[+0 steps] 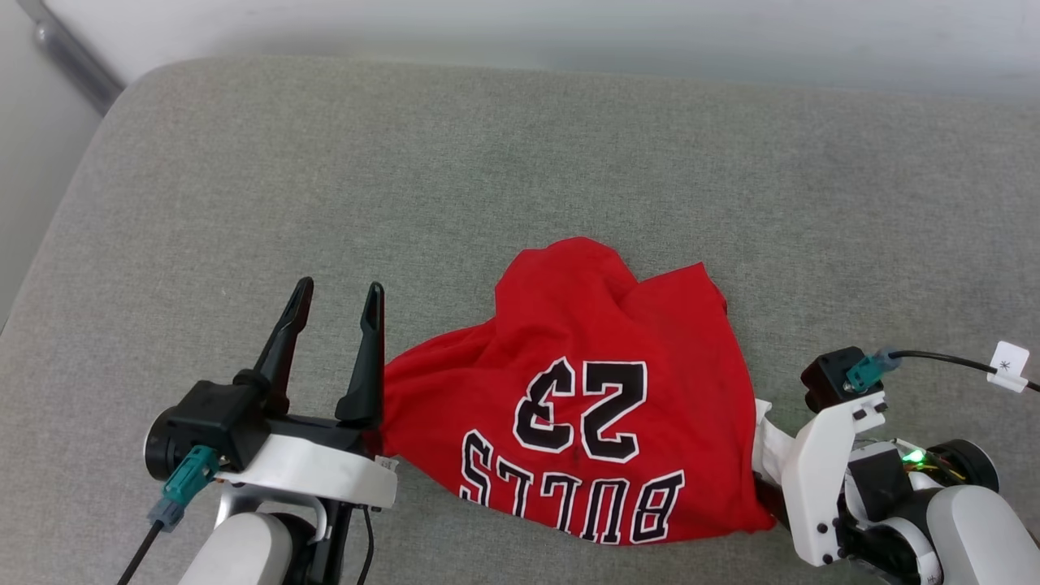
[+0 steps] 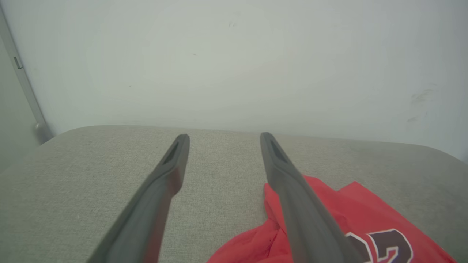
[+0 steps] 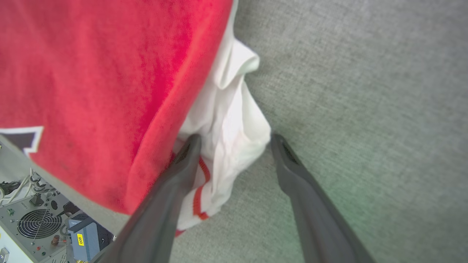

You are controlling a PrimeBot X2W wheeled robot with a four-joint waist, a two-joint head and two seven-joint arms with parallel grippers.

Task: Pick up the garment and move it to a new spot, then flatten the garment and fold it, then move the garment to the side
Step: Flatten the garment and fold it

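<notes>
Head view: the garment [image 1: 585,390], a red jersey T-shirt, lies crumpled on the grey fabric pad [image 1: 244,203], toward 6 o'clock from the pad's middle. The side with the black, white-outlined "BULLS" and 23 faces up, and both read upside down to me. The far hem bunches into two lobes at 12 o'clock. My left gripper [image 1: 340,286] stands just at the shirt's 9 o'clock edge, jaws spread and nothing between them, fingers pointing to 12 o'clock. Its inner finger [image 2: 292,190] overlaps the red cloth in the left wrist view; I cannot tell whether it touches. A pale wall [image 2: 234,54] stands beyond the pad. My right arm sits at the shirt's 4 o'clock. In the right wrist view my right gripper [image 3: 236,138] is also spread wide, pinching nothing. The bunched white sleeve [image 3: 234,120] lies between the two tips, with its red-striped trim [image 3: 199,193] beside the finger at 9 o'clock. The tip of the finger at 3 o'clock lies beside the sleeve, over bare pad. Contact with the sleeve is not resolvable. Past the pad's edge, at 8 o'clock in that view, sits an electronics box with a fan grille [image 3: 38,223].
</notes>
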